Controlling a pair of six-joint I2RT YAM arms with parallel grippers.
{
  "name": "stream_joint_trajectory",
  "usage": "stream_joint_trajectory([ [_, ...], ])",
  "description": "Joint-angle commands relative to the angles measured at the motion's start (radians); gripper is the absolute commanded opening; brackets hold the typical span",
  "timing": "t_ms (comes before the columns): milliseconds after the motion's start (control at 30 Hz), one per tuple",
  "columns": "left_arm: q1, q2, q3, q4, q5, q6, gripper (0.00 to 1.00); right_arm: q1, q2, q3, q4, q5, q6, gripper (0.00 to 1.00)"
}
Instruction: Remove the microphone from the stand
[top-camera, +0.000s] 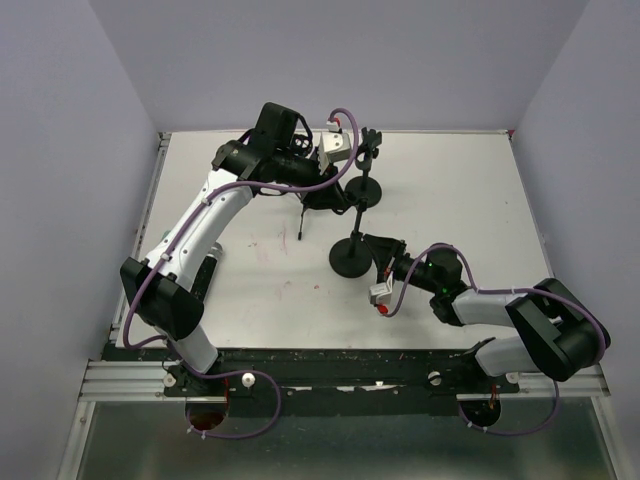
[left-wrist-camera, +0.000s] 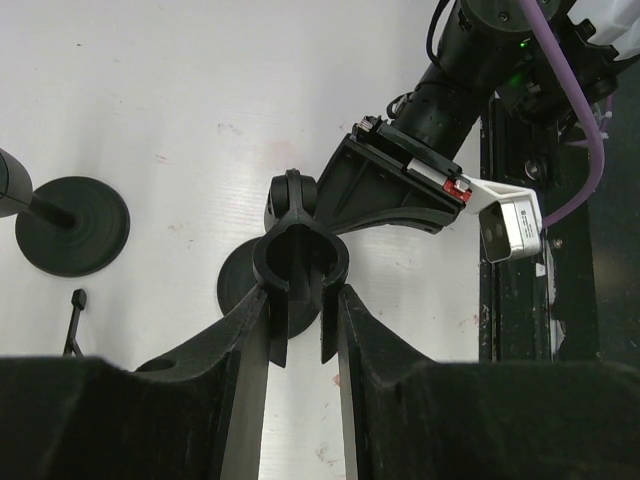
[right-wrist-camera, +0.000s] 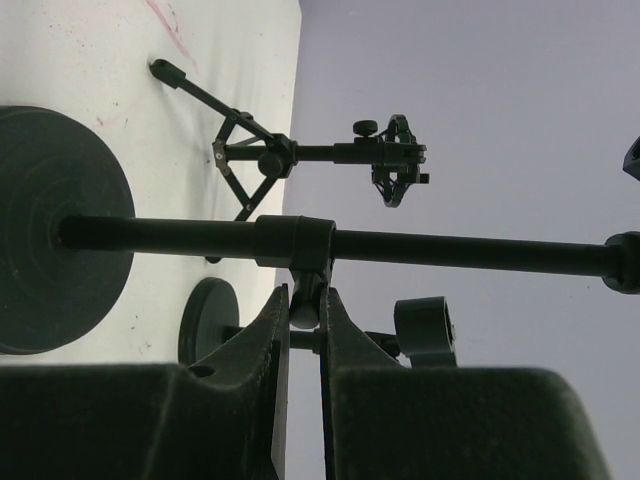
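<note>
1. At the middle of the table, seen from above, the stand sits on its round base between the two arms. The left gripper reaches the stand's top from the far side, and the right gripper meets the pole low down. A second stand and a tripod are just beside it. The microphone lies on the table at the left, beside the left arm.
2. In the left wrist view, the left gripper is closed on the C-shaped clip at the stand's head, one finger on each flank. The clip's bore is dark, but the microphone is not in it. It is already off the stand.
3. In the right wrist view, the right gripper is pinched on a small knob under the collar of the pole, which braces the stand.
4. The step in hand looks like grasp and brace, with the pull-out already done. The next move calls for the right arm to let go of the stand. A sideways drag could tip the stand into its neighbours.
</note>
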Motion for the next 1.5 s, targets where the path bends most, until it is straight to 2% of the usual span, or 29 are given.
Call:
stream_joint_trajectory([
  [0,-0.007,0.008,-0.027,-0.069,0.0,0.0,0.36,0.021,0.001,-0.01,-0.056,-0.059,0.003,0.01],
  [500,-0.008,0.02,-0.014,-0.07,0.005,-0.002,0.35,0.021,0.018,-0.001,-0.059,-0.048,-0.009,0.01],
  [600,-0.008,0.02,-0.014,-0.072,0.006,-0.002,0.35,0.021,0.036,-0.019,0.009,-0.054,-0.026,0.02],
  [633,-0.008,0.019,-0.012,-0.073,0.006,-0.002,0.34,0.021,0.039,-0.026,0.032,-0.051,-0.028,0.12],
  [733,-0.008,0.016,-0.011,-0.078,0.005,0.004,0.34,0.021,-0.009,-0.026,0.028,-0.033,0.0,0.27],
  [833,-0.007,0.014,-0.011,-0.078,0.005,0.006,0.34,0.021,-0.161,0.055,-0.329,0.01,0.009,0.49],
  [900,-0.007,0.01,-0.009,-0.079,0.005,0.006,0.34,0.02,-0.258,0.127,-0.602,0.03,0.032,0.59],
  [1033,-0.007,-0.001,-0.009,-0.076,0.015,0.003,0.33,0.001,-0.387,0.138,-0.822,0.081,0.121,0.63],
  [1133,-0.007,-0.004,-0.006,-0.075,0.021,-0.003,0.33,-0.034,-0.412,0.224,-0.933,0.114,0.391,0.66],
  [1233,-0.007,-0.007,-0.001,-0.075,0.029,-0.008,0.33,-0.092,-0.303,0.432,-1.083,0.142,0.763,0.65],
  [1267,-0.007,-0.006,0.002,-0.075,0.029,-0.009,0.33,-0.121,-0.26,0.501,-1.149,0.113,0.896,0.64],
  [1400,-0.007,0.001,0.015,-0.072,0.034,-0.016,0.32,-0.244,-0.059,0.742,-1.348,-0.09,1.244,0.62],
  [1467,-0.008,0.004,0.023,-0.073,0.035,-0.017,0.32,-0.29,0.042,0.841,-1.451,-0.227,1.331,0.61],
])
